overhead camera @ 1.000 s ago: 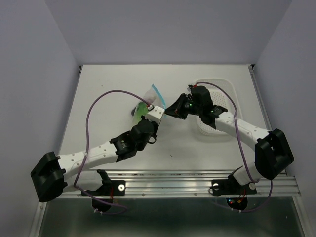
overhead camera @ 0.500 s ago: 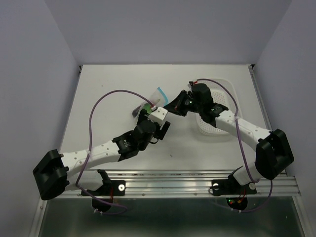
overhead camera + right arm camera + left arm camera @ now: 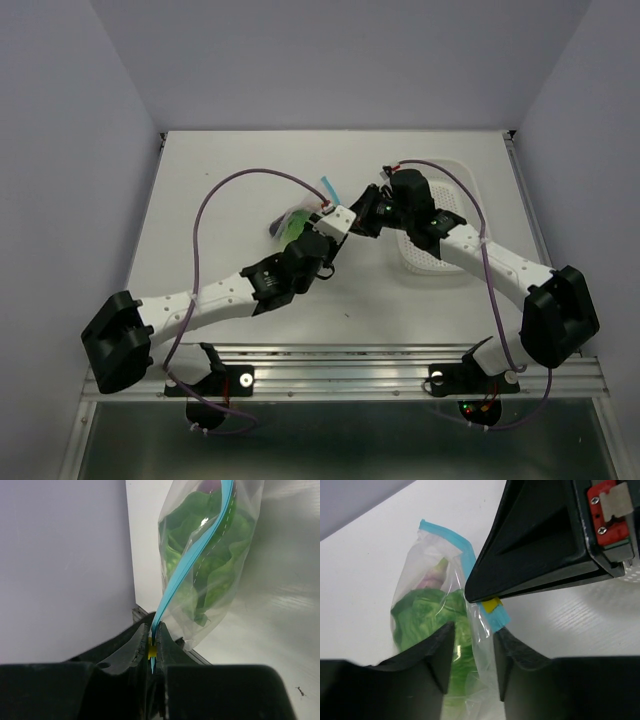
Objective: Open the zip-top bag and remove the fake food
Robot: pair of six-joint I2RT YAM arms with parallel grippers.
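Left fingers' (image 3: 420,675) hold on zip-top bag (image 3: 417,605) unclear.

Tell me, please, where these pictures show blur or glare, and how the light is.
Top external view: even, soft light, faint shadows, the zip-top bag small. Left wrist view: the bag is sharp, the left gripper at the bottom dark and out of focus. Right wrist view: a white glare spot on the bag, sheen on the table, the right gripper dark and blurred.
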